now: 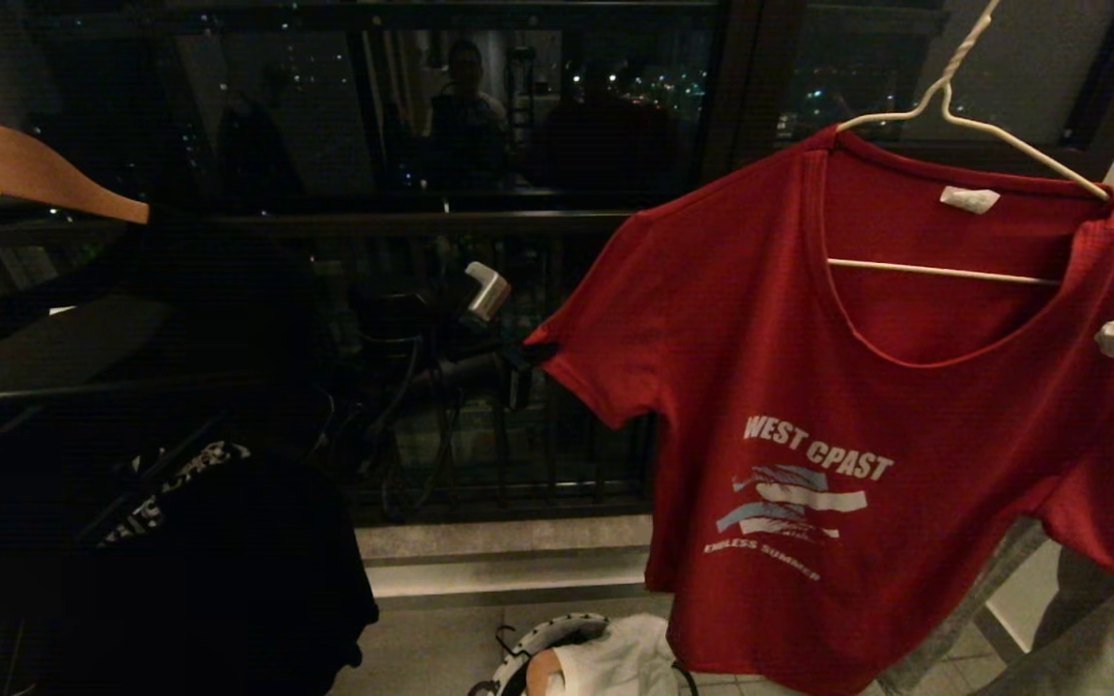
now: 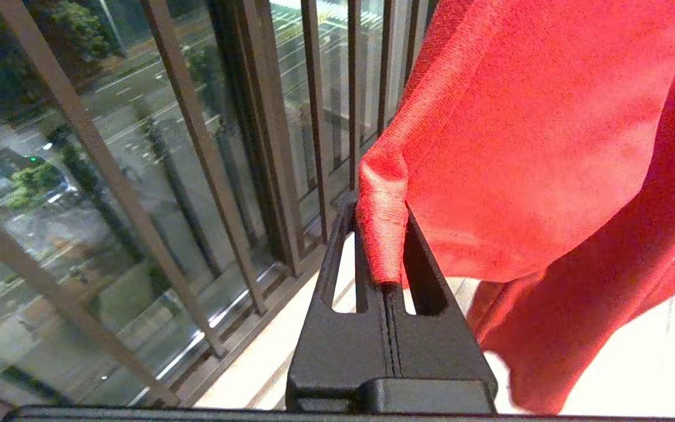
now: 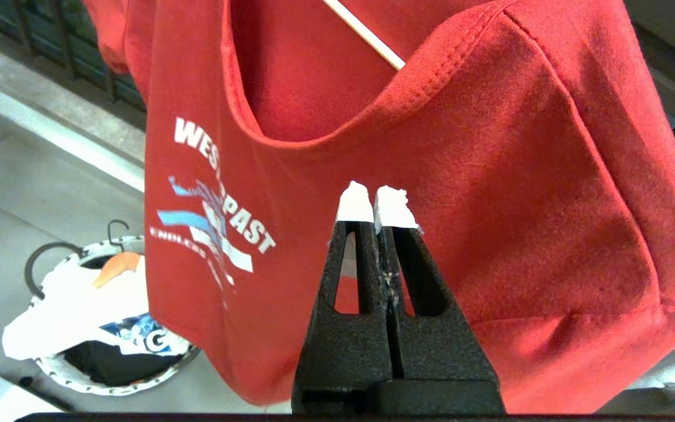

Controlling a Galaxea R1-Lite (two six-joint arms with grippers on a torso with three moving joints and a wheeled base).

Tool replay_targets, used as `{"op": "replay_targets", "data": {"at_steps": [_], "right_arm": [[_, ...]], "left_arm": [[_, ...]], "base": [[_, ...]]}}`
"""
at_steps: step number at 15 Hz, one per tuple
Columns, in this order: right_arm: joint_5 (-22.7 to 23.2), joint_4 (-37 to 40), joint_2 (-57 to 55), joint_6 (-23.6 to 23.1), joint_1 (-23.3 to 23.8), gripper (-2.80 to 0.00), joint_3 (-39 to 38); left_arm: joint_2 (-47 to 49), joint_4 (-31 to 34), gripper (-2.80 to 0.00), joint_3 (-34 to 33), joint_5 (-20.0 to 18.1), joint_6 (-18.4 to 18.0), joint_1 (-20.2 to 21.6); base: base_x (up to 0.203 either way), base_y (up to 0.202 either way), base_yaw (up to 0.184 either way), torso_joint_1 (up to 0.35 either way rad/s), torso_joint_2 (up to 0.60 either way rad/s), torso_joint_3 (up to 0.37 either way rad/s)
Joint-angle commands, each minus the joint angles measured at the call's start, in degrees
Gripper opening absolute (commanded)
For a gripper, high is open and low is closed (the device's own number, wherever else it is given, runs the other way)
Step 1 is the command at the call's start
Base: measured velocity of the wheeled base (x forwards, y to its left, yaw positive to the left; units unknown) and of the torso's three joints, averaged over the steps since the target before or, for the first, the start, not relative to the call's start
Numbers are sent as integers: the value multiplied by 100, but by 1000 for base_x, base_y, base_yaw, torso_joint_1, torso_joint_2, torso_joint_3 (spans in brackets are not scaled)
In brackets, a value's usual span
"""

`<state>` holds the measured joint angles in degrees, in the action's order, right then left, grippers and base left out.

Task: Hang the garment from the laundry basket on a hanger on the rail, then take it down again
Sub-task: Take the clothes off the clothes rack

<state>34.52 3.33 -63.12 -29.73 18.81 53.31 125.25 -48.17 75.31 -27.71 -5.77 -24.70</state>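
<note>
L claw point(image 2: 381, 258) clamped on garment point(image 1: 866, 464) sleeve hem, arm outstretched; R claw point(image 3: 377, 202) clenched, empty, beside garment.

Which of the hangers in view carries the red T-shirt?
The thin white wire hanger carries the red T-shirt. The thick wooden hanger on the left is tan and holds no red cloth.

A tan wooden hanger point(image 1: 25, 174) is seen at the top left, and a black printed T-shirt point(image 1: 199, 570) is hung below it. A white cloth point(image 1: 615, 657) is piled in the laundry basket on the grey tiled floor point(image 1: 422, 648). Dark railing bars point(image 2: 197, 146) are set before a night window point(image 1: 373, 106), where a person's reflection point(image 1: 465, 106) is shown.
</note>
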Motion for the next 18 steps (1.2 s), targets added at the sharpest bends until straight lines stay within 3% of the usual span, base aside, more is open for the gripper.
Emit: {"op": "replay_targets", "data": {"at_steps": [1, 18], "right_arm": [[19, 1, 11, -15, 0, -280, 4], [19, -13, 11, -15, 0, -280, 13]], "left_arm": [[17, -17, -280, -69, 2, -39, 0], [92, -54, -280, -300, 26, -144, 18]], "base": [[0, 0, 0, 0, 0, 0], [0, 0, 0, 0, 0, 0]]}}
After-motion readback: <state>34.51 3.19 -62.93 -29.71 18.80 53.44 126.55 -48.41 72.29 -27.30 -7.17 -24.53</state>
